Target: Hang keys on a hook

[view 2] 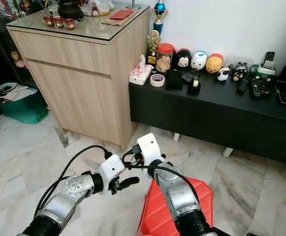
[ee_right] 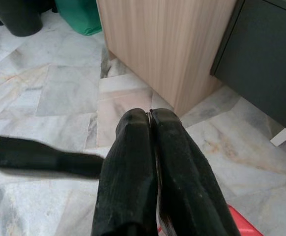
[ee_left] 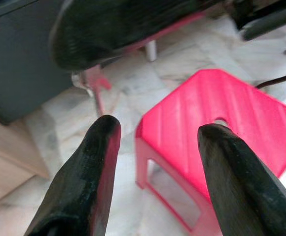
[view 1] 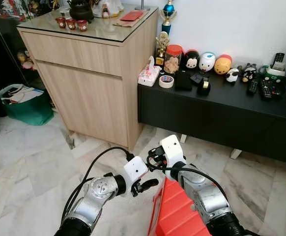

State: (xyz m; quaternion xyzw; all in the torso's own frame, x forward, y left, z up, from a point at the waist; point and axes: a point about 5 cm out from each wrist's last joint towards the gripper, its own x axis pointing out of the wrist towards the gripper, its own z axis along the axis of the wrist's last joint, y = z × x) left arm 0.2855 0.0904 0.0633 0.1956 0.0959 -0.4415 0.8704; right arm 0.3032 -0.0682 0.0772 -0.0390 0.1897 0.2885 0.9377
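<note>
Hook remains unfound: left gripper (view 1: 150, 185), fingers apart and empty, and right gripper (ee_right: 150, 147), fingers pressed together on the keys, hover above a red stool (view 2: 175, 206).

Red stool (view 2: 182, 206) on marble floor (view 1: 30, 162), wooden cabinet (view 1: 94, 83) behind.

Floor: I see pale veined marble floor (view 1: 30, 152) across the frame.
Cabinet: light wood cabinet (view 1: 91, 73) with a glass top, at 11 o'clock.
Sideboard: low black sideboard (view 1: 221, 115) from 12 to 3 o'clock, just beside the cabinet.
Wall: plain white wall (view 1: 241, 24) behind it.
Stool: red plastic stool (view 1: 175, 214) at 6 o'clock.
Bag: green bag (view 1: 25, 105) at 9 o'clock.
</note>
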